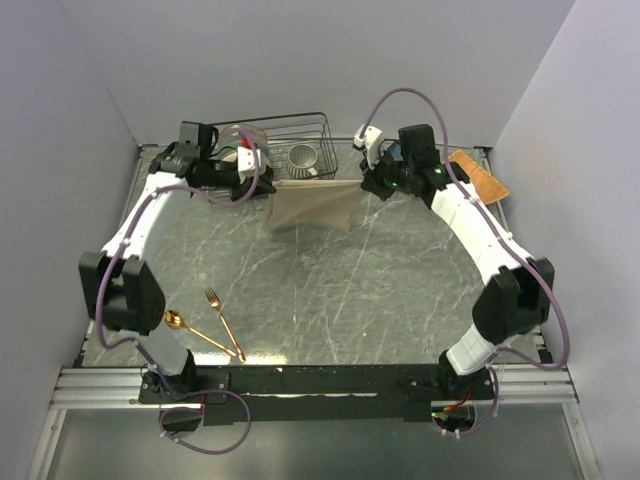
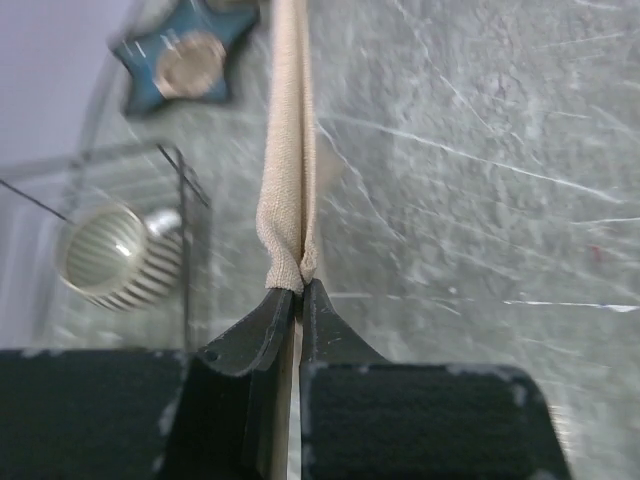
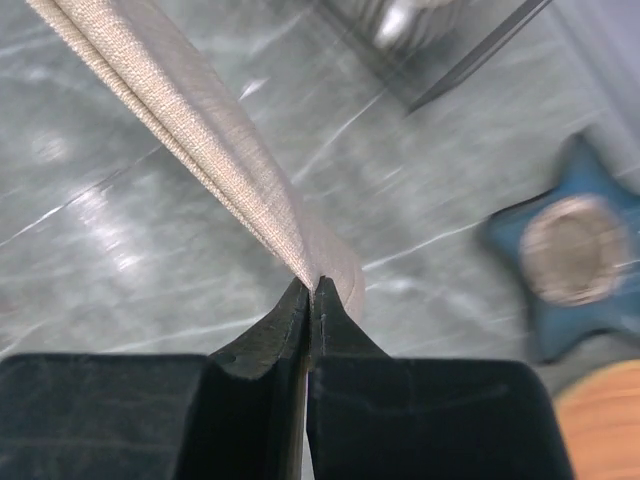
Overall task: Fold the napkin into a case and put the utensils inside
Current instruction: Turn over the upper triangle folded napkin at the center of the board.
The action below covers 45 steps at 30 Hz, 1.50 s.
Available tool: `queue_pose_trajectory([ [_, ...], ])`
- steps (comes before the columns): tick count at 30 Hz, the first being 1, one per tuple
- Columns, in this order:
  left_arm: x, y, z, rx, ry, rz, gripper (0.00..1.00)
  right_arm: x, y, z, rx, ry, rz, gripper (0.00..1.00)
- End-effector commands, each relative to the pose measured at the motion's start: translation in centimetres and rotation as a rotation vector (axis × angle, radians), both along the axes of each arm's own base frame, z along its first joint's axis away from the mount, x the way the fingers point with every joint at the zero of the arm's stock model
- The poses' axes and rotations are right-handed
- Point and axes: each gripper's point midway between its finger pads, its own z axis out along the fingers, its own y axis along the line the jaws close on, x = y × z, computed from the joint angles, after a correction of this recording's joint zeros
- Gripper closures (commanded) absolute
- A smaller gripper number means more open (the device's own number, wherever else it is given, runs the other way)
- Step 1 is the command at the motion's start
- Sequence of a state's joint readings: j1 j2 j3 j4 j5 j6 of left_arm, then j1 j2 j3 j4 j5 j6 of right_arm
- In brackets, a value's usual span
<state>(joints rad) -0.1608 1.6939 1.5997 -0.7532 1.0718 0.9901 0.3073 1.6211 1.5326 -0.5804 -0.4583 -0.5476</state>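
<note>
The beige napkin [image 1: 315, 205] hangs stretched between my two grippers above the far part of the table, its lower edge sagging toward the marble. My left gripper [image 1: 268, 185] is shut on its left corner. In the left wrist view the folded cloth [image 2: 288, 150] runs straight out from the pinched fingertips of that gripper [image 2: 300, 288]. My right gripper [image 1: 362, 183] is shut on the right corner, and the right wrist view shows the cloth [image 3: 180, 110] leaving the closed tips of that gripper [image 3: 310, 288]. The gold fork [image 1: 225, 322] and gold spoon [image 1: 195, 330] lie at the near left.
A black wire basket [image 1: 290, 140] holding a ribbed metal cup [image 1: 303, 158] stands behind the napkin. An orange woven mat [image 1: 480, 175] lies at the far right edge. A blue star-shaped object [image 3: 570, 250] sits on the table beyond the napkin's right end.
</note>
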Motion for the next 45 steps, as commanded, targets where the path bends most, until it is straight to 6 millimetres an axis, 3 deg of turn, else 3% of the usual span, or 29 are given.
queue_pose_trajectory([
  [1, -1.4, 0.8, 1.9, 0.034, -0.283, -0.060, 0.99, 1.8, -5.1, 2.8, -0.155, -0.307, -0.134, 1.00],
  [3, -3.2, 0.4, -1.6, 0.092, -0.290, -0.114, 0.99, 1.8, -4.2, 2.4, -0.165, -0.395, -0.116, 1.00],
  [4, -3.7, 0.3, -2.9, 0.121, -0.327, -0.147, 0.99, 0.7, -4.5, -0.4, -0.199, -0.376, -0.118, 1.00],
  [5, -5.1, 0.8, -6.1, 0.160, -0.288, -0.155, 0.99, 0.3, -4.1, -1.5, -0.226, -0.396, -0.094, 1.00],
  [6, -6.0, 0.6, -7.6, 0.181, -0.292, -0.176, 0.99, 0.2, -2.9, -1.4, -0.220, -0.466, -0.074, 1.00],
  [7, -6.5, 0.8, -9.0, 0.212, -0.334, -0.208, 0.99, -1.4, -2.9, -4.7, -0.263, -0.444, -0.049, 1.00],
  [8, -8.5, 1.2, -11.9, 0.239, -0.300, -0.231, 0.99, -2.2, -2.5, -5.8, -0.295, -0.463, -0.014, 1.00],
  [9, -9.5, 1.3, -13.3, 0.267, -0.290, -0.248, 0.99, -2.6, -1.9, -6.0, -0.298, -0.503, 0.002, 1.00],
  [10, -11.2, 1.6, -15.4, 0.281, -0.256, -0.274, 0.99, -4.6, -1.3, -9.0, -0.332, -0.473, 0.052, 1.00],
  [12, -13.0, 1.5, -16.7, 0.296, -0.231, -0.298, 0.99, -6.1, -0.7, -10.6, -0.370, -0.501, 0.106, 1.00],
  [13, -14.5, 1.7, -17.9, 0.304, -0.194, -0.316, 0.99, -7.8, -0.5, -12.8, -0.397, -0.479, 0.155, 1.00],
  [14, -15.3, 1.6, -18.2, 0.303, -0.184, -0.324, 0.99, -8.4, -0.6, -13.5, -0.425, -0.485, 0.175, 1.00],
  [19, -19.5, 1.4, -20.6, 0.323, -0.075, -0.360, 0.99, -11.5, -0.4, -16.1, -0.464, -0.460, 0.262, 1.00],
  [22, -20.3, 0.9, -21.7, 0.338, -0.060, -0.338, 0.99, -12.9, 0.0, -17.2, -0.488, -0.450, 0.316, 1.00],
  [25, -21.1, 0.8, -22.3, 0.349, -0.055, -0.346, 0.98, -14.2, 0.1, -18.2, -0.502, -0.416, 0.354, 1.00],
  [28, -21.6, 0.6, -22.4, 0.364, -0.043, -0.337, 0.89, -15.2, 0.2, -19.2, -0.525, -0.402, 0.402, 1.00],
  [29, -22.0, 0.5, -22.3, 0.369, -0.041, -0.347, 0.73, -15.5, 0.2, -19.5, -0.534, -0.397, 0.416, 1.00],
  [30, -22.2, 0.5, -22.2, 0.371, -0.044, -0.353, 0.66, -15.9, 0.2, -19.6, -0.539, -0.396, 0.430, 1.00],
  [31, -22.8, 0.8, -22.0, 0.381, -0.026, -0.369, 0.60, -16.0, 0.2, -19.6, -0.546, -0.393, 0.438, 0.96],
  [32, -22.9, 0.9, -21.4, 0.381, -0.036, -0.373, 0.50, -16.5, -0.2, -19.9, -0.562, -0.370, 0.451, 0.83],
  [34, -23.0, 1.1, -19.9, 0.389, -0.030, -0.360, 0.44, -16.5, 0.1, -18.5, -0.539, -0.380, 0.445, 0.57],
  [35, -22.5, 1.1, -19.1, 0.385, -0.020, -0.322, 0.44, -17.0, -0.2, -18.4, -0.544, -0.355, 0.455, 0.36],
  [36, -22.1, 1.3, -18.3, 0.373, 0.041, -0.246, 0.44, -16.6, 0.4, -16.4, -0.514, -0.384, 0.439, 0.32],
  [37, -20.7, 1.0, -16.3, 0.336, 0.030, -0.203, 0.45, -16.8, 0.4, -15.8, -0.497, -0.370, 0.431, 0.29],
  [38, -19.4, 2.3, -15.4, 0.312, 0.076, -0.120, 0.45, -17.4, 0.1, -15.6, -0.495, -0.336, 0.439, 0.24],
  [39, -18.8, 2.3, -14.0, 0.244, 0.136, -0.074, 0.46, -17.3, 0.7, -13.9, -0.459, -0.351, 0.433, 0.23],
  [42, -14.8, 4.0, -10.2, 0.146, 0.263, 0.072, 0.45, -18.2, 0.4, -12.3, -0.421, -0.300, 0.419, 0.17],
  [45, -11.4, 5.3, -9.6, 0.037, 0.453, 0.239, 0.46, -17.7, 0.2, -11.4, -0.378, -0.241, 0.357, 0.17],
])
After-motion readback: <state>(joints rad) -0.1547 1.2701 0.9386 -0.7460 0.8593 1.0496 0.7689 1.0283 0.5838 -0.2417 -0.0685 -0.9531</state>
